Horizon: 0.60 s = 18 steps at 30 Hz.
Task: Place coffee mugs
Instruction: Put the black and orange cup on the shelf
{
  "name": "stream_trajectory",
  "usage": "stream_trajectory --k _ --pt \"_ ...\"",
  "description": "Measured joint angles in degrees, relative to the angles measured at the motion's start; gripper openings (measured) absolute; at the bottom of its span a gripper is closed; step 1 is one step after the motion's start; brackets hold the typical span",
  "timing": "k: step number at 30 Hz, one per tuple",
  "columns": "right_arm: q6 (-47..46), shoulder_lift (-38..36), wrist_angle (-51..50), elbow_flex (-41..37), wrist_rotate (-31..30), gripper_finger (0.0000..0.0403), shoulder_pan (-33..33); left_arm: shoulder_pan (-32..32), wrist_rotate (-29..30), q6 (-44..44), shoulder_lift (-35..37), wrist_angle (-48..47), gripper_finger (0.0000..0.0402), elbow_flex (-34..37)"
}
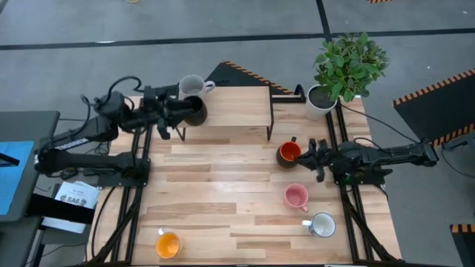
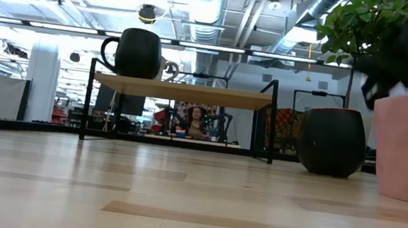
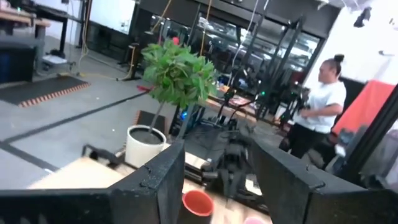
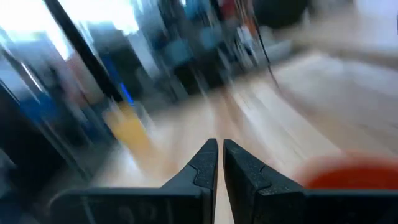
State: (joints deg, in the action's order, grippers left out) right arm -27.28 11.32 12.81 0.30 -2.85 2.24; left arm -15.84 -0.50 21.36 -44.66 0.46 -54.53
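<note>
On the raised shelf [image 1: 226,111] at the table's [image 1: 223,185] far edge stand two mugs upright, mouths up: the black mug [image 1: 194,110] and, touching or just beside it, the grey mug [image 1: 192,85], its handle pointing toward the plant side. The left hand [image 1: 180,111] is above the black mug, fingers part open with nothing between them. In the low view the black mug [image 2: 139,52] shows its handle toward the shelf's left end.

Beside the shelf's right leg, the red mug [image 1: 288,153] stands upright on the table. The right hand [image 1: 313,157] lies just beside it, fingers [image 4: 205,163] nearly together and holding nothing. The pink mug [image 1: 296,196] stands nearer, handle toward the front edge. The white mug [image 1: 322,225] has its handle toward the left. The yellow mug [image 1: 168,244] stands well apart at the front left. A potted plant [image 1: 343,68] stands at the far right corner.
</note>
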Motion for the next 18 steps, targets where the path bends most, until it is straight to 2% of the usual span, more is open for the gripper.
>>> stream_trajectory --k 4,10,14,18 --pt "-9.29 0.03 16.07 1.17 -0.70 0.0054 -0.11 2.28 4.50 2.14 2.19 0.70 0.0171 4.07" --pt "-2.60 1.57 39.30 2.40 -11.07 0.0054 -0.13 3.48 7.09 1.89 2.46 1.29 0.0171 4.75" --pt "-3.02 8.58 42.28 7.45 -12.25 0.0054 0.35 3.46 6.63 1.83 2.46 3.42 0.0171 4.75" --pt "-2.35 19.37 41.19 15.10 -12.02 0.0054 1.65 3.46 5.69 1.69 3.12 4.55 0.0171 4.75"
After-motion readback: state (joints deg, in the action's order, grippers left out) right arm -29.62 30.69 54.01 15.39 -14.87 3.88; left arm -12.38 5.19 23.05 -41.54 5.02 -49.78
